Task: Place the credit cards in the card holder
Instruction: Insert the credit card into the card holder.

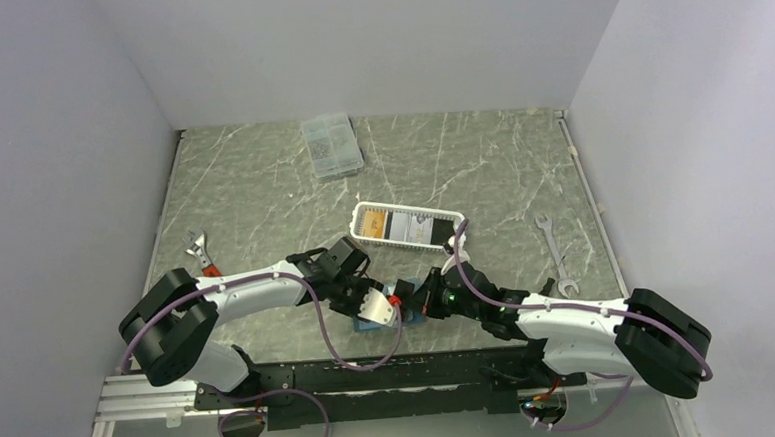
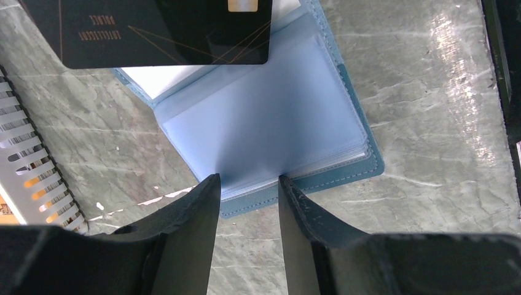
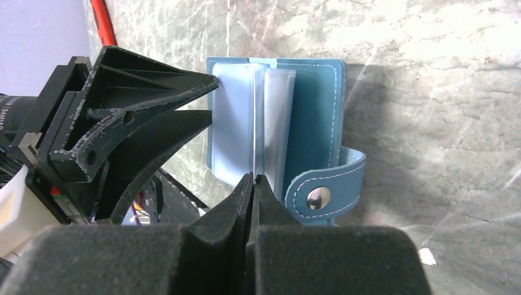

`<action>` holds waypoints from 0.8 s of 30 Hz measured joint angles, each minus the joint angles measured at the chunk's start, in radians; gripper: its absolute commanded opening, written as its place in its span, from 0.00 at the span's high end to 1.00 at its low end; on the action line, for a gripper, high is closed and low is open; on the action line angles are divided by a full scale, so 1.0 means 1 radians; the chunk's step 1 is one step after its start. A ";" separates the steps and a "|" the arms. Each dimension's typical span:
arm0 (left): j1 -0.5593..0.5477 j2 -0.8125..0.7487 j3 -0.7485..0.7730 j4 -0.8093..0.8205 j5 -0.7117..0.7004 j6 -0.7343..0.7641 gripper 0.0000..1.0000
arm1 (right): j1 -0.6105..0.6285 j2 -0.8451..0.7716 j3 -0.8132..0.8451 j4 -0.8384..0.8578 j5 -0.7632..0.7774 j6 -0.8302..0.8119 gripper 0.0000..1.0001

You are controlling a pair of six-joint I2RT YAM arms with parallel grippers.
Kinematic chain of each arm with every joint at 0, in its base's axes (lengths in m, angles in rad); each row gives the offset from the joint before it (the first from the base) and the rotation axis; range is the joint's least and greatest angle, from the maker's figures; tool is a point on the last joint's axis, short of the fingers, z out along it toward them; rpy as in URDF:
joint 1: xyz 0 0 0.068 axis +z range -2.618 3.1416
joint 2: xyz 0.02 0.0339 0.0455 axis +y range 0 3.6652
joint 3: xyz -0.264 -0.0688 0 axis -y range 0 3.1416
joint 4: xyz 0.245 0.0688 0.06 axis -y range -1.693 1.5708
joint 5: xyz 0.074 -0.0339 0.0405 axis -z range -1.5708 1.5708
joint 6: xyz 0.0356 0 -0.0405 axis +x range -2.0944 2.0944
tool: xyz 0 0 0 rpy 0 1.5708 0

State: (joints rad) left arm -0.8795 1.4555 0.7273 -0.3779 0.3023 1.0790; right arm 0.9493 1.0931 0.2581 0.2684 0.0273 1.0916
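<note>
On the marble table [image 1: 262, 185] a clear compartment box [image 1: 332, 144] lay far back, a white slatted basket [image 1: 361, 224] mid-table, a red-handled wrench [image 1: 201, 252] left, a steel spanner [image 1: 556, 255] right.

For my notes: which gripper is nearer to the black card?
Right. The right gripper is shut on the black card over the card holder; the left gripper stands open at the opposite edge.

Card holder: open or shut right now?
Open. The card holder lies spread on the table, pale blue sleeves showing, its snap strap hanging loose to one side.
</note>
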 measured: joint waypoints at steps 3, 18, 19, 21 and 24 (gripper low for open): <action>-0.002 0.000 -0.001 0.002 -0.004 -0.001 0.55 | 0.000 -0.002 -0.018 0.015 0.002 0.009 1.00; -0.012 0.000 -0.002 0.005 -0.024 -0.014 0.55 | 0.000 -0.030 -0.088 0.092 0.053 0.047 1.00; -0.012 0.000 -0.002 0.006 -0.024 -0.018 0.55 | 0.000 -0.023 -0.090 0.102 0.052 0.048 1.00; -0.013 0.000 -0.002 0.006 -0.026 -0.023 0.55 | 0.000 -0.003 -0.090 0.123 0.049 0.053 1.00; -0.016 0.000 -0.002 0.007 -0.031 -0.025 0.55 | -0.001 0.014 -0.102 0.168 0.046 0.058 1.00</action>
State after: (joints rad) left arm -0.8955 1.4555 0.7258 -0.3710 0.2710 1.0542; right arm 0.9485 1.1072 0.1558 0.4366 0.0734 1.1492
